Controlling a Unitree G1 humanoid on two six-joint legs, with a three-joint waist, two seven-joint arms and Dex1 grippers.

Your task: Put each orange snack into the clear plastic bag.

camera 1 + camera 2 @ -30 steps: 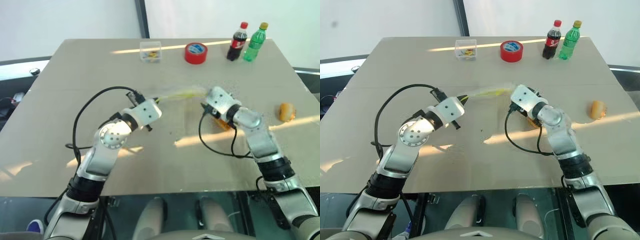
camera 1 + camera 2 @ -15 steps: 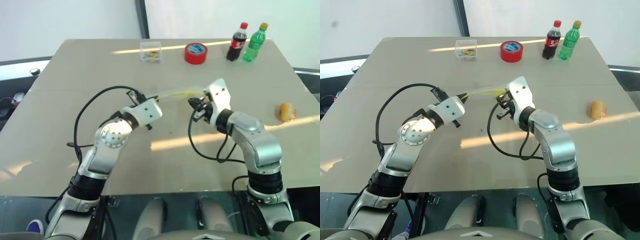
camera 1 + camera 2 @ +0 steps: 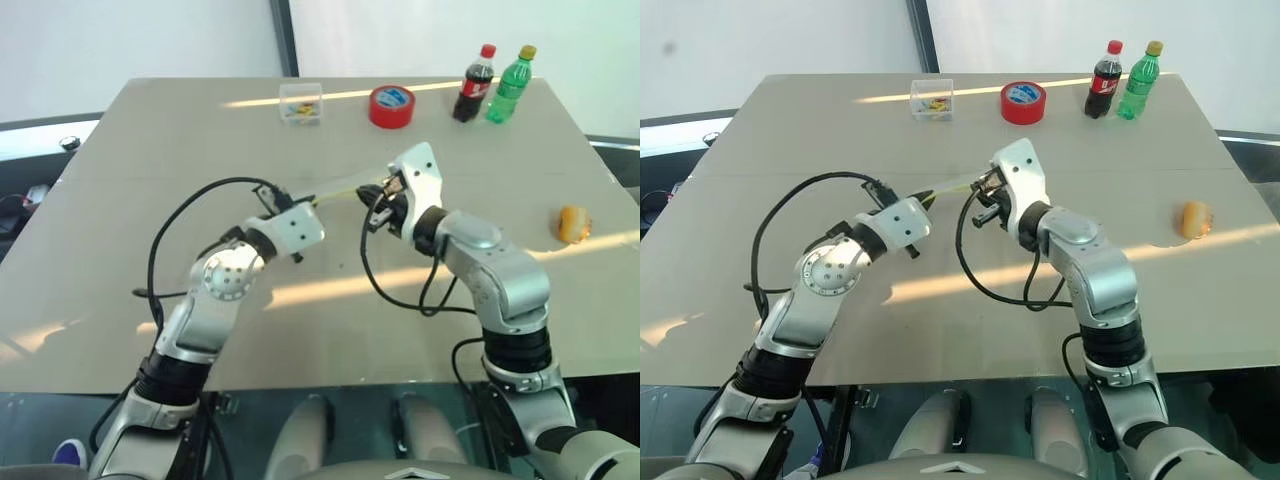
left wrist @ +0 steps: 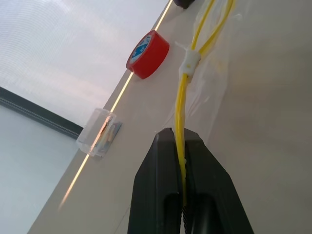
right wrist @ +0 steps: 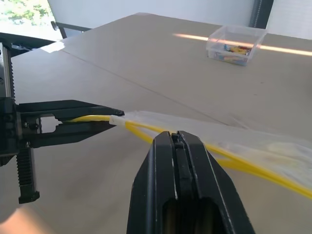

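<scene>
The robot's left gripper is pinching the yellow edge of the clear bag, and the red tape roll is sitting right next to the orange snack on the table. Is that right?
Not quite. The left gripper does pinch the yellow edge of the clear bag, but the red tape roll isn't beside the orange snack. In the left eye view the tape lies at the far edge, near the clear box and bottles, while the snack lies alone on the right.

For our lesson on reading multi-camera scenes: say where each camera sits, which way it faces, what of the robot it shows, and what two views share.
Left and right eye views: on the head, looking forward and down over the table; both arms show, the left gripper and right gripper at the clear plastic bag.
Left wrist view: along its shut fingers, clamped on the bag's yellow seal strip, toward the red tape roll.
Right wrist view: along its shut fingers, toward the left gripper.
Shared: both wrist views show the small clear box.
</scene>
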